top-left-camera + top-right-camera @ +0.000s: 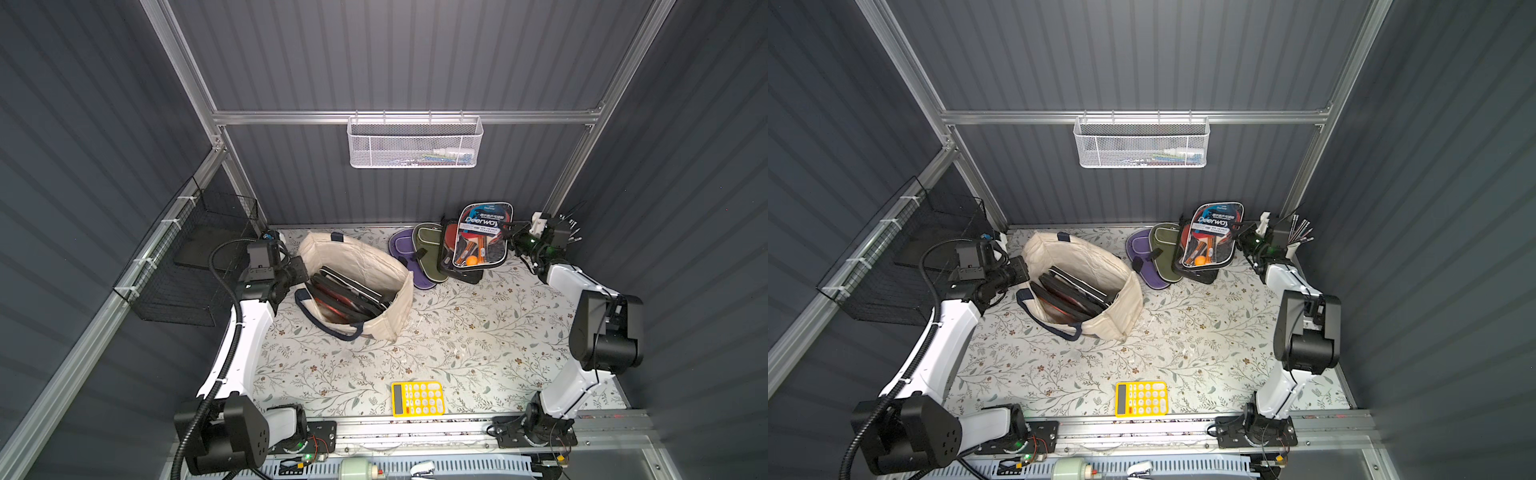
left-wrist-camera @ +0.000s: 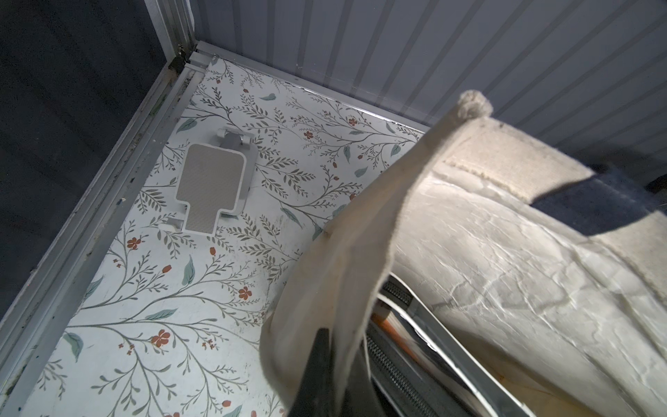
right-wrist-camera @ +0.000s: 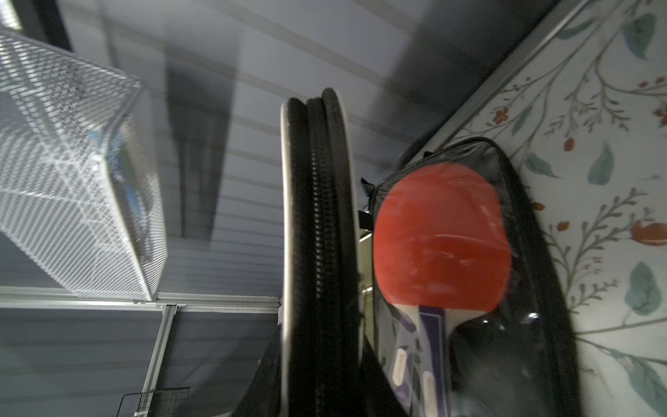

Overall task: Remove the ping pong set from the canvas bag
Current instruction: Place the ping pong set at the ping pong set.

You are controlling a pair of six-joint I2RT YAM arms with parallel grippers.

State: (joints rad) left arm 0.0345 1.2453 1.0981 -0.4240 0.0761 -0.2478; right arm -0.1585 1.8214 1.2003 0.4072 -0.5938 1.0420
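Floral tabletop (image 1: 457,340), grey walls (image 1: 415,62); left end effector (image 1: 304,269) clamps canvas bag (image 1: 388,320), right (image 1: 510,231) holds ping pong set (image 1: 482,239).

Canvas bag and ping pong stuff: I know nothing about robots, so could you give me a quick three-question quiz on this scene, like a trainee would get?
1. True or false: the ping pong set lies inside the canvas bag.
2. What is the left gripper pinching?
A. the canvas bag's rim
B. the yellow calculator
C. the purple case
3. Short answer: which arm's gripper holds the ping pong set?

Key
1. False: it is outside the bag, over the pile of cases by the back wall.
2. A
3. The right gripper.
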